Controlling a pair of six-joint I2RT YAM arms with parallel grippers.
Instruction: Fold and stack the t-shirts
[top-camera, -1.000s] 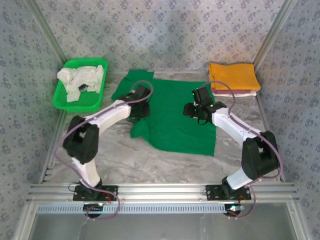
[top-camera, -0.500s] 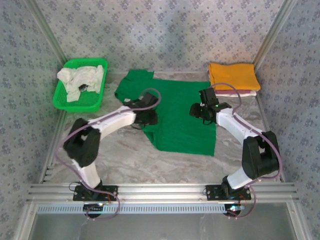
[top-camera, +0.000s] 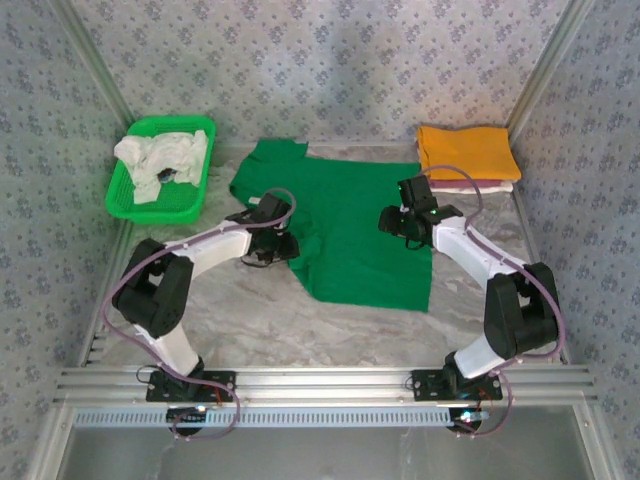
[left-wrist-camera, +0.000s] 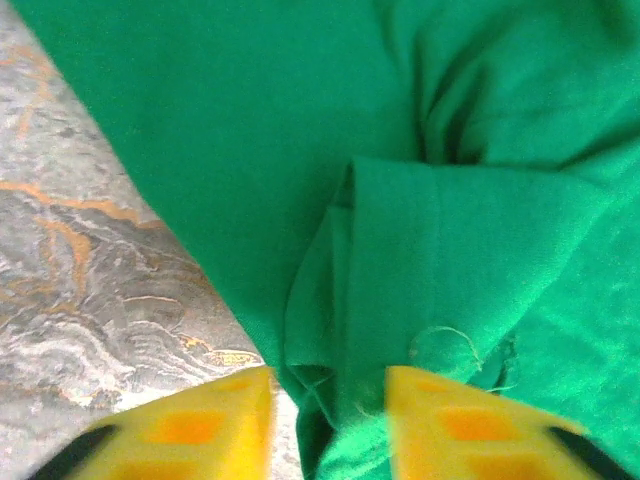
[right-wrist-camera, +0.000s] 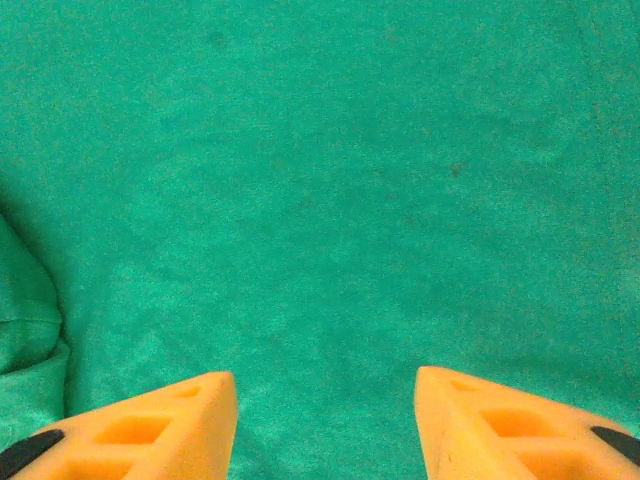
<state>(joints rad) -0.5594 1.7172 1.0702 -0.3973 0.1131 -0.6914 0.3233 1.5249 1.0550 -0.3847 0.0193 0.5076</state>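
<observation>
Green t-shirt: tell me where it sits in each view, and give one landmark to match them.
Top external: green t-shirt lies spread in the middle, right of the basket.
Left wrist: green t-shirt covers top and right; a fold runs down to the left gripper.
Right wrist: green t-shirt lies flat above the right gripper.
Landmark: its left edge on the marble table, in top and left wrist views.
</observation>
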